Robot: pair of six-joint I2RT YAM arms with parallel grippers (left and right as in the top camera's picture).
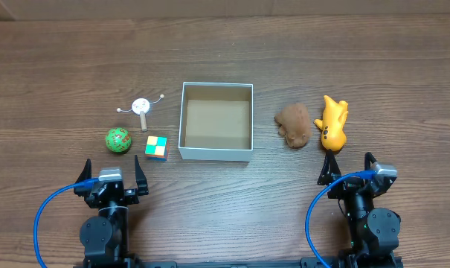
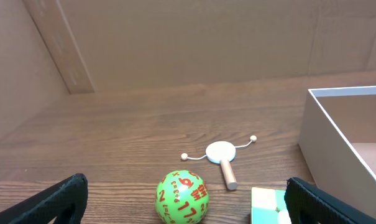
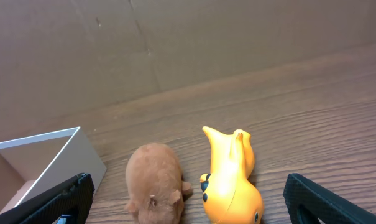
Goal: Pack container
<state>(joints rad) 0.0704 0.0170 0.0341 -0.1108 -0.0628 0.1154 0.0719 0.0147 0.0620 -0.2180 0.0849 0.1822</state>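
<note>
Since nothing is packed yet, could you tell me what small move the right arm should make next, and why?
Probably reach the open right gripper forward over the yellow toy animal: it lies directly ahead, untouched, and the container stands empty.

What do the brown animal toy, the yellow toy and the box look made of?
The brown plush animal looks like soft fabric: matte, with a fuzzy nap. The yellow toy is likely plastic or rubber: smooth, with glossy highlights. The container is probably paperboard: thin matte white walls and a brown, cardboard-looking floor.
</note>
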